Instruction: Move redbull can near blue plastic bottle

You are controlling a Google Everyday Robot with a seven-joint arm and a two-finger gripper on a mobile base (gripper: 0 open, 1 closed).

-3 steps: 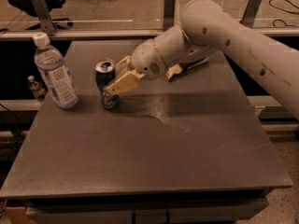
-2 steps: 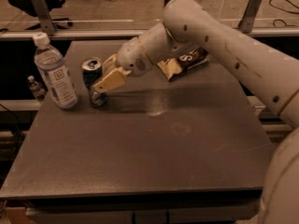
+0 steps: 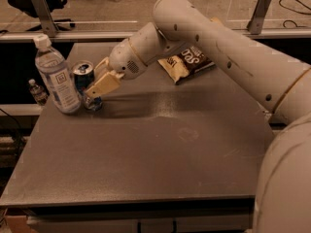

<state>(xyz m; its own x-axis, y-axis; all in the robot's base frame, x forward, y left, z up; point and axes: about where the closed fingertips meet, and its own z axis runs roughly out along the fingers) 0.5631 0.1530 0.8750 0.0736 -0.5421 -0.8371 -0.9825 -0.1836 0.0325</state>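
Note:
The redbull can [image 3: 85,80] stands upright at the left of the grey table [image 3: 160,154], right beside the blue plastic bottle [image 3: 57,76], which has a white cap and a pale label. My gripper [image 3: 97,87] is at the can, its tan fingers [image 3: 104,84] closed around the can's right side and lower body. The can's shiny top shows above the fingers. My white arm reaches in from the right.
A dark snack bag [image 3: 186,62] lies at the back of the table under my arm. A tiny bottle [image 3: 37,92] stands off the table's left edge. A rail and office chairs are behind the table.
My gripper has carried the can to the left across the table, from mid-left to right beside the bottle. The snack bag, hidden by the arm before, now shows.

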